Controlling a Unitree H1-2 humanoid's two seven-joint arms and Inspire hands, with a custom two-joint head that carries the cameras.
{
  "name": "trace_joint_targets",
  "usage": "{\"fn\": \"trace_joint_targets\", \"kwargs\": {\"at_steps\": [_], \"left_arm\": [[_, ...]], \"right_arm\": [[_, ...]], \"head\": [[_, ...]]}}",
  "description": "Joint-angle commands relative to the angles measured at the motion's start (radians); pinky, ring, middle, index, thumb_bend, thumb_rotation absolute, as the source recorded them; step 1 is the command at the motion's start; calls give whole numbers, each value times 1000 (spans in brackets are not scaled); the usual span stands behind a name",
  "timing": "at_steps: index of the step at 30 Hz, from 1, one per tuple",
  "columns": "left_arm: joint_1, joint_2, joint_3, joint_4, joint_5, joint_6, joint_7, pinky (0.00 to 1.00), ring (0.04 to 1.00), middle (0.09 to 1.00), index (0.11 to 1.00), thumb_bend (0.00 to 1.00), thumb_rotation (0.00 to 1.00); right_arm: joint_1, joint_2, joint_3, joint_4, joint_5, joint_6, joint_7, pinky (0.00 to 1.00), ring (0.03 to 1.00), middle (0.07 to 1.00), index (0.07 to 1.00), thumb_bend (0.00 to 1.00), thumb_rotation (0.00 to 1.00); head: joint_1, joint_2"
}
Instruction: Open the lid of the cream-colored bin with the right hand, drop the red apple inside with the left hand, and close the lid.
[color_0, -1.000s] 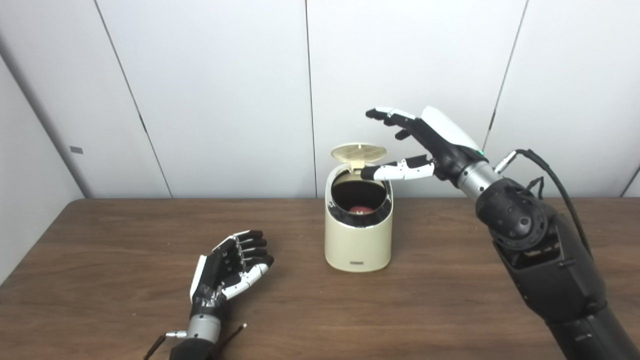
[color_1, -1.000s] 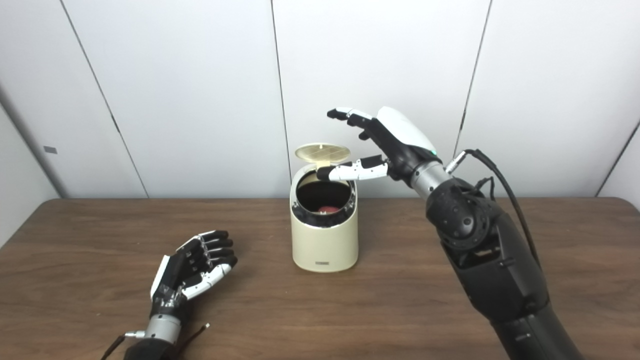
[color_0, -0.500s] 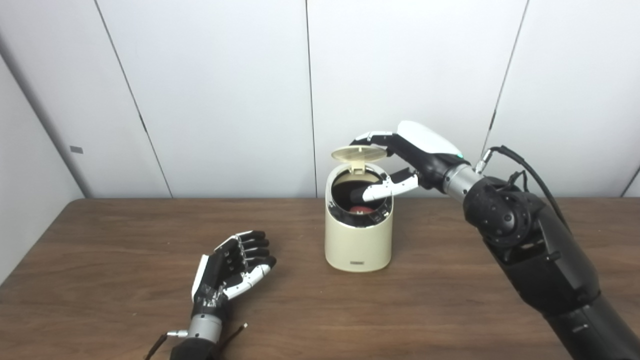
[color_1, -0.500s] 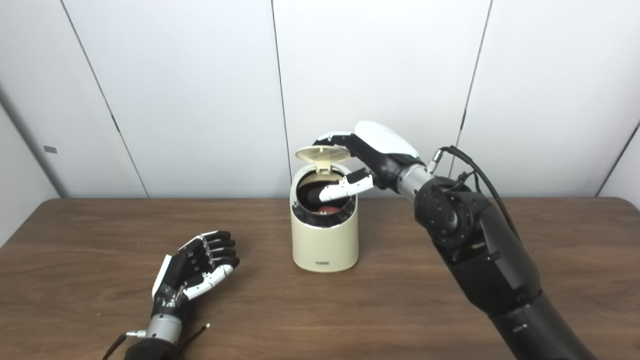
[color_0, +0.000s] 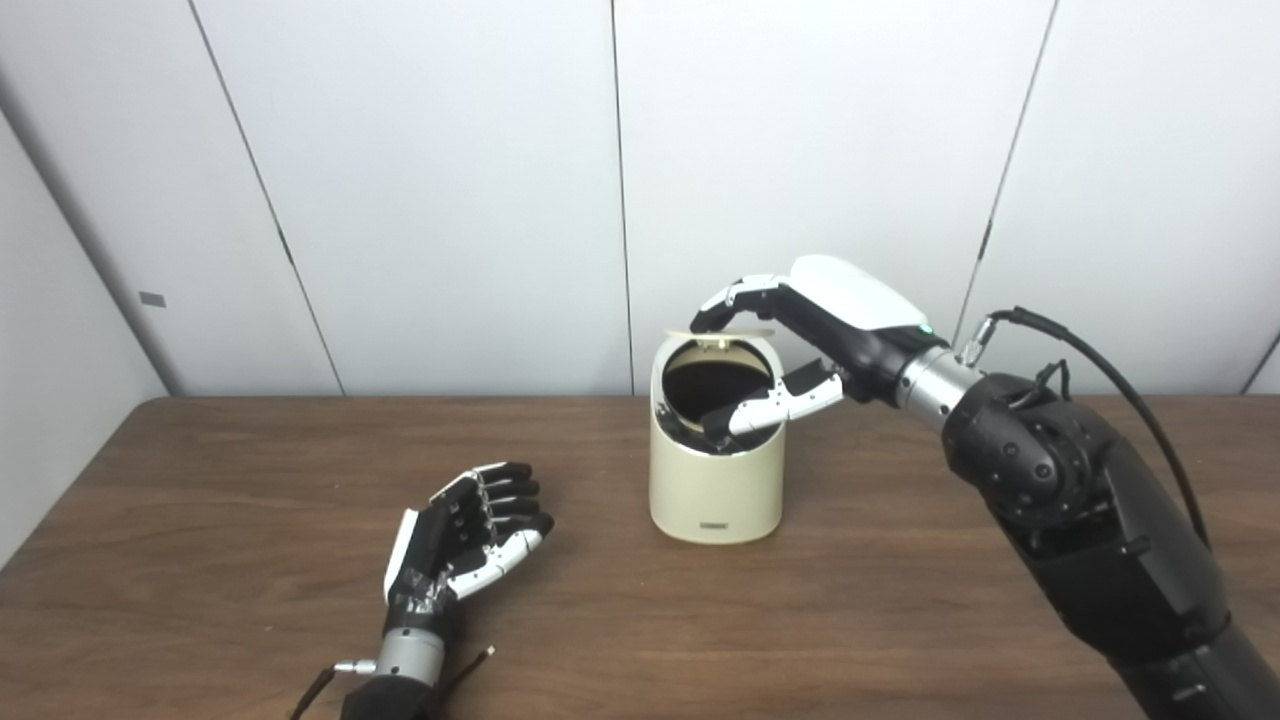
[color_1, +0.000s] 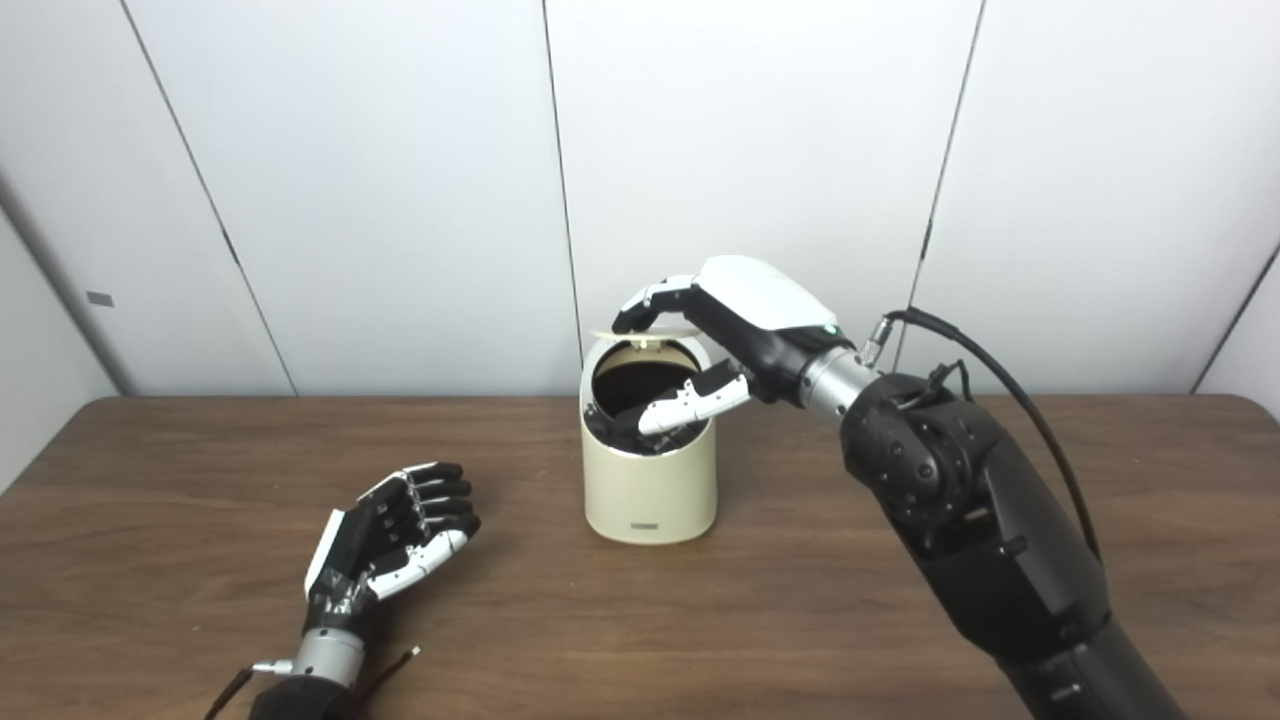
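White wall panels stand behind a brown wooden table (color_0: 200, 520). Near the table's middle stands the cream-colored bin (color_0: 715, 490), upright, with its round opening facing up and a dark interior.

Lid (color_0: 732, 333): hinged at the far rim, tipped partway down over the opening and seen almost edge-on.

Right hand (color_0: 800, 340): positioned over the bin, palm down. Its fingers (color_0: 722, 305) curl onto the top of the lid and touch it. Its thumb (color_0: 765, 410) reaches across the opening just above the near rim. The hand grasps nothing; it presses on the lid with fingers and thumb apart.

Left hand (color_0: 462, 535): held above the table, well apart from the bin on its left, palm up, fingers loosely curled, released and empty.

Red apple: not visible; the thumb and the shadow inside the bin cover the interior.
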Motion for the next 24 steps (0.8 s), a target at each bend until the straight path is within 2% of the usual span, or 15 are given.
{"fn": "trace_joint_targets", "kwargs": {"at_steps": [1,8,14,24], "left_arm": [[24,-17,-7,30,-14,-8,-5,585,630,649,668,594,0],[22,-13,-8,33,-6,-15,-2,576,620,643,666,604,18],[23,-15,-5,22,-7,-1,4,578,622,643,668,604,16],[26,-18,0,7,-19,10,3,561,616,643,665,614,23]], "right_arm": [[-33,-21,-18,-45,-5,-38,-11,768,892,754,721,666,557],[-16,-25,-14,-58,-3,-61,0,806,893,754,726,673,549],[6,-36,-2,-50,-35,-120,-8,788,875,734,716,675,537],[43,-29,-1,-60,-38,-112,43,825,889,740,727,674,527]], "head": [[1,1],[2,7],[3,13],[6,32]]}}
